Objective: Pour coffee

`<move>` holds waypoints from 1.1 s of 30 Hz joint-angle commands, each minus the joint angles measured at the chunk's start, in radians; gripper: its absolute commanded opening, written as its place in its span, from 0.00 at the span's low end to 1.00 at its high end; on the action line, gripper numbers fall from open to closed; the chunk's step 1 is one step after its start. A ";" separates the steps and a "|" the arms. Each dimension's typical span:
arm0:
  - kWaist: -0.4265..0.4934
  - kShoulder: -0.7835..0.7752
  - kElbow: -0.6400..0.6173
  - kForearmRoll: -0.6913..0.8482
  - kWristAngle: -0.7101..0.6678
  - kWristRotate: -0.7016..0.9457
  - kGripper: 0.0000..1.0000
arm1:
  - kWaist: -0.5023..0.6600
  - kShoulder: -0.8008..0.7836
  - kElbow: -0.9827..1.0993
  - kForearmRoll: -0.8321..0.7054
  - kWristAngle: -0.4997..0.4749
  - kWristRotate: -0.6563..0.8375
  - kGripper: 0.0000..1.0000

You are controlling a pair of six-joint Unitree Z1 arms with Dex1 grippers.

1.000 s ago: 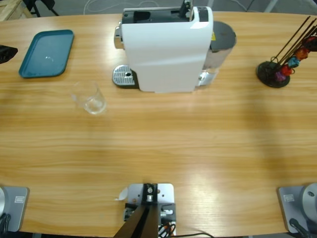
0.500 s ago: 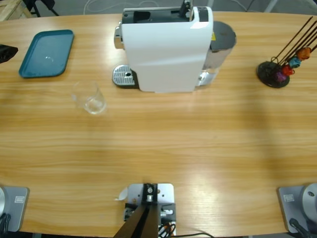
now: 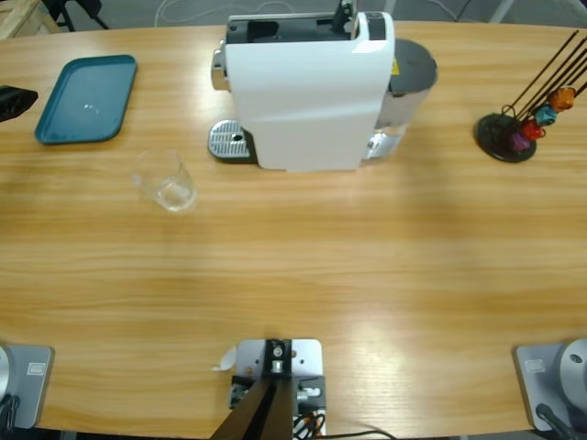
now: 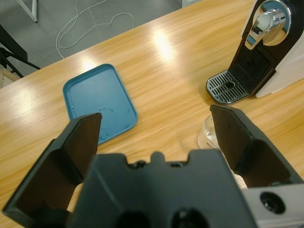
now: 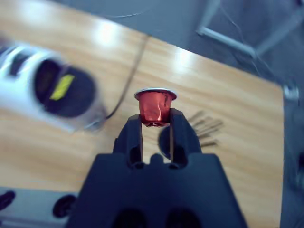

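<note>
Red foil is what you have in hand: the right gripper [image 5: 155,124] pinches a red capsule [image 5: 155,107] between its jaw tips, rim up, high above the table, with the coffee machine [image 5: 57,92] blurred below to one side and the capsule rack [image 5: 202,129] under the jaws. No coffee shows anywhere yet; the clear glass [image 3: 168,181] on the table looks empty, standing just in front of and beside the drip tray [image 3: 229,141], not on it. So I judge the step in hand to be loading that capsule. Keep the pinch firm, since only the narrow body is held, and carry it level toward the slot on top of the machine [image 3: 307,87], coming down square so the rim seats without catching. Your left gripper [image 4: 156,137] hangs with jaws spread wide and nothing between them, looking down at the glass [image 4: 213,135], the teal tray [image 4: 99,102] and the spout [image 4: 263,23]. It is well placed to take the glass and set it on the grille under the spout; grip low and gently, as smooth glass may slip.
</note>
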 commanded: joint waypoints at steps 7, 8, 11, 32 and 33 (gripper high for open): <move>-0.011 -0.032 0.066 -0.025 -0.003 0.010 1.00 | 0.457 0.158 -0.075 0.045 0.128 -0.279 0.13; -0.011 -0.028 0.065 -0.026 -0.004 0.010 1.00 | 0.467 0.191 -0.101 0.045 0.132 -0.305 0.13; -0.011 -0.019 0.066 -0.032 -0.005 0.010 1.00 | 0.472 0.280 -0.180 0.045 0.167 -0.365 0.13; -0.011 0.002 0.097 -0.075 -0.005 0.021 1.00 | 0.472 0.593 -0.426 -0.007 0.166 -0.593 0.13; -0.011 0.002 0.098 -0.077 -0.004 0.021 1.00 | 0.472 0.601 -0.433 -0.007 0.164 -0.605 0.13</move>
